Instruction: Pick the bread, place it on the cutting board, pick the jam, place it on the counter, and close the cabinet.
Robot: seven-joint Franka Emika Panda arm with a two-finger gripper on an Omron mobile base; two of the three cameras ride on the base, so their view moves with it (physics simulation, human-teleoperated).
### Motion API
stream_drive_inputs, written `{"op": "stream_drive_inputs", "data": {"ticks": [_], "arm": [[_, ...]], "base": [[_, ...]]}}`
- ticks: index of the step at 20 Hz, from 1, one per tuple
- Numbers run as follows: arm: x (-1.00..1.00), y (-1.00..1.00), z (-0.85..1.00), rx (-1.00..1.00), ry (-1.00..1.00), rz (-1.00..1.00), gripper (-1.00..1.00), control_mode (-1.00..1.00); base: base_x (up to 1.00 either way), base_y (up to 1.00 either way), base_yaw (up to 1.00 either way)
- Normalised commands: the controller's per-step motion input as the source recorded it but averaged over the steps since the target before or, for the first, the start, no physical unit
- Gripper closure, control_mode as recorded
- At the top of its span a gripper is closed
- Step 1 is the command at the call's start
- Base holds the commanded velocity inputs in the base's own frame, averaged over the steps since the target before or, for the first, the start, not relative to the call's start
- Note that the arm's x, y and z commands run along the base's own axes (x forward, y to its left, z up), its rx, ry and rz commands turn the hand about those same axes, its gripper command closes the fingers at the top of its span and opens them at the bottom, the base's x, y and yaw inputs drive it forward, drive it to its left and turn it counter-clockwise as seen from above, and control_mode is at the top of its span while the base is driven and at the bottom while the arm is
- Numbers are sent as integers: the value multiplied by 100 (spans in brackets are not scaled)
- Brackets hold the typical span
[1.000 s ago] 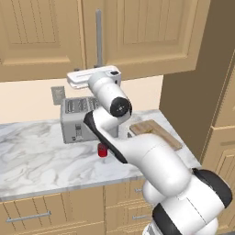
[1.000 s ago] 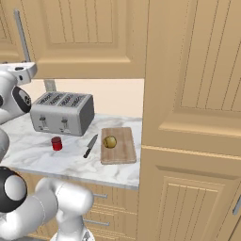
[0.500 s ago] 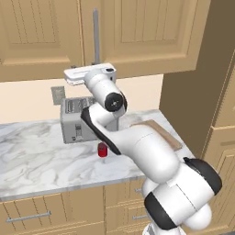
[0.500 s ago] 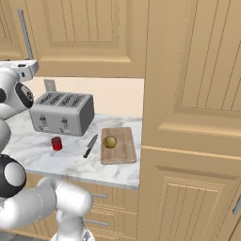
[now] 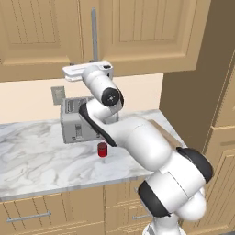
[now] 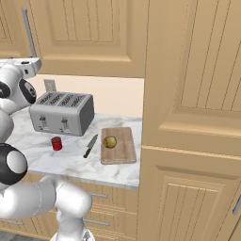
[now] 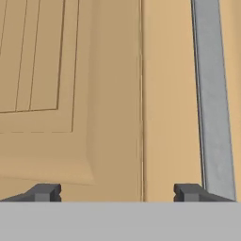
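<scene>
Up against the cabinet (image 7: pixel 94 94), the gripper (image 7: pixel 117 193) faces the nearly shut doors with its jaws spread wide and nothing between them; one fingertip (image 7: pixel 44 192) sits before the raised panel of one door, the other (image 7: pixel 188 192) just beside the grey bar handle (image 7: pixel 212 94). In the left base view the arm's white hand (image 5: pixel 87 69) reaches up to the lower edge of the cabinet (image 5: pixel 92 36), just under the handle (image 5: pixel 94 34). Below, on the marble counter (image 6: pixel 70 162), the bread (image 6: pixel 109 141) lies on the cutting board (image 6: pixel 118 147) near the counter's right end. A black-handled knife (image 6: pixel 90 146) lies just left of the board, and the red jam (image 6: pixel 57 143) stands upright left of the knife, in front of the toaster (image 6: pixel 61 113). From the left base view the jam (image 5: pixel 102 149) stands on the counter (image 5: pixel 41 156) just beside the arm, near the toaster (image 5: pixel 75 121).
</scene>
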Motion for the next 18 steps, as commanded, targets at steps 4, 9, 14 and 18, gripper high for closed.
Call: {"op": "stream_drive_inputs", "data": {"ticks": [4,9,14,18], "arm": [[21,0,0,0,0,0,-100,-100],[21,0,0,0,0,0,-100,-100],[23,0,-3,0,0,0,-100,-100],[23,0,-5,0,0,0,-100,-100]], "base": [[0,0,0],[0,0,0],[0,0,0],[0,0,0]]}}
